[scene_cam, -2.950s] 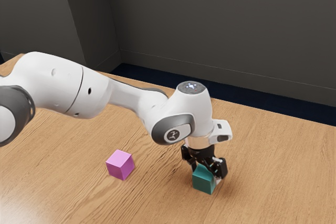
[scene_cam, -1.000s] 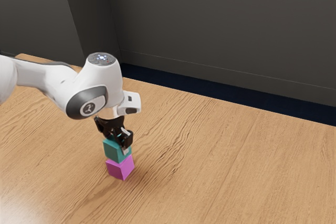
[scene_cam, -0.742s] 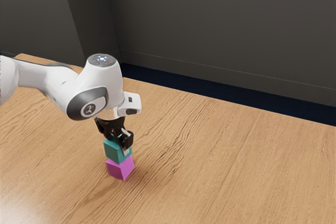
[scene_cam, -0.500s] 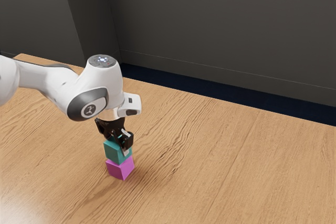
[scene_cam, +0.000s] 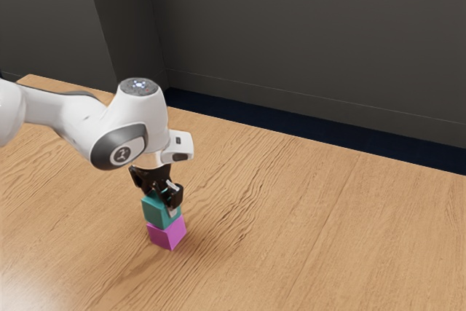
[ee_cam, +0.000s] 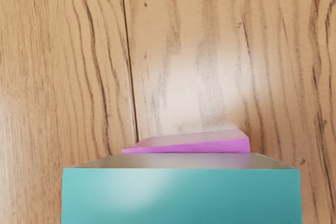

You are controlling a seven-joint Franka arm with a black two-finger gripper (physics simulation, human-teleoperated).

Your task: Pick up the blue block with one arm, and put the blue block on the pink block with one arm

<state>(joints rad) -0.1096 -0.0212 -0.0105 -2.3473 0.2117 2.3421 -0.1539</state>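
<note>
Side-on, the black gripper (scene_cam: 162,197) clasped the teal-blue cube (scene_cam: 158,213), level atop the pink cube (scene_cam: 166,234); the wrist view showed its pink edge.

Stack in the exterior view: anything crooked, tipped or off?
Nothing stands out. The blue block, rendered more teal, sits level on the pink block, edges roughly parallel, shifted only slightly toward the exterior view's left. The gripper is closed on it. The table shows no damage.

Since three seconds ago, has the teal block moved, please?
Yes: the teal block moved toward the exterior view's left, onto the pink block.
</note>
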